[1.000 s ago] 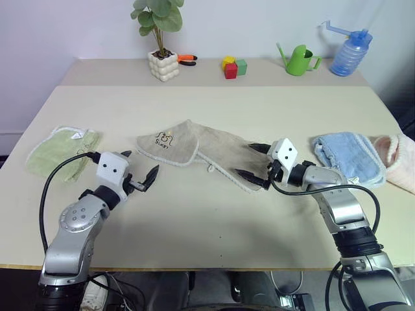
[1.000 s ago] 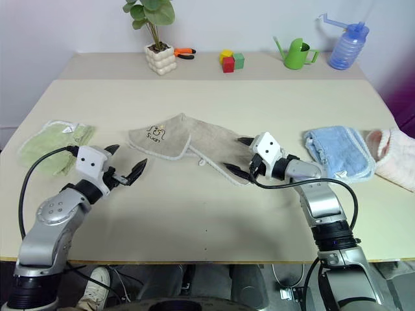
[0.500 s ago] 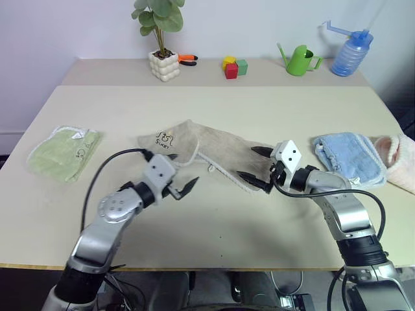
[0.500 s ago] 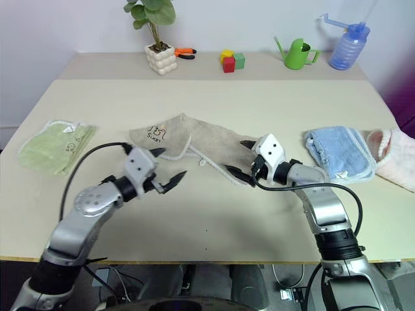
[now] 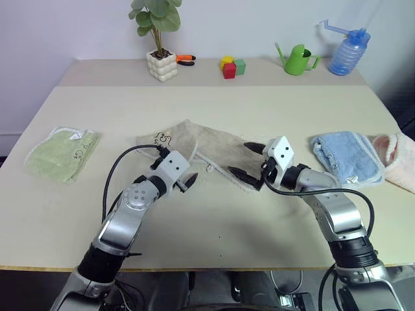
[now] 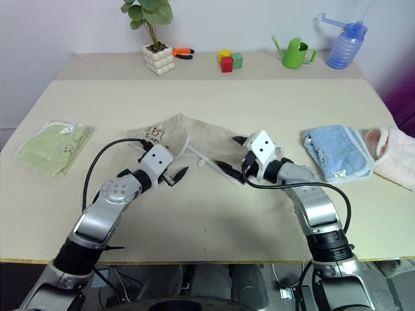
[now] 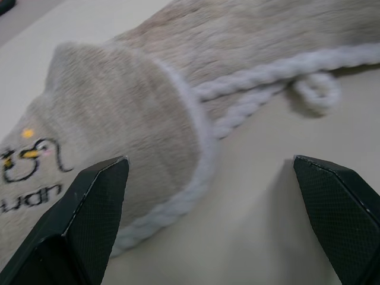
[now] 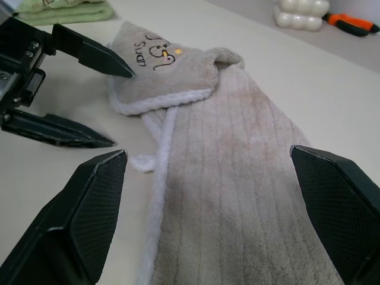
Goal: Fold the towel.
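The beige towel (image 5: 211,141) lies rumpled across the middle of the table, its left end folded over with the dark logo (image 8: 157,50) facing up. Its cream edging and small loop tag (image 7: 314,89) show in the left wrist view. My left gripper (image 5: 185,172) is open at the folded corner's near edge, one fingertip (image 8: 127,72) by the logo and the other over bare table. My right gripper (image 5: 240,159) is open too, low over the towel's right end, with nothing held.
A light green towel (image 5: 63,152) lies at the left, and a light blue towel (image 5: 343,155) and a pink cloth (image 5: 399,159) at the right. Along the back stand a potted plant (image 5: 162,65), pliers (image 5: 186,59), coloured blocks (image 5: 230,66), a green watering can (image 5: 298,59) and a blue bottle (image 5: 347,48).
My left gripper has swung right from near the green towel to the beige towel's folded corner. The right gripper has stayed about where it was. The towel has not moved.
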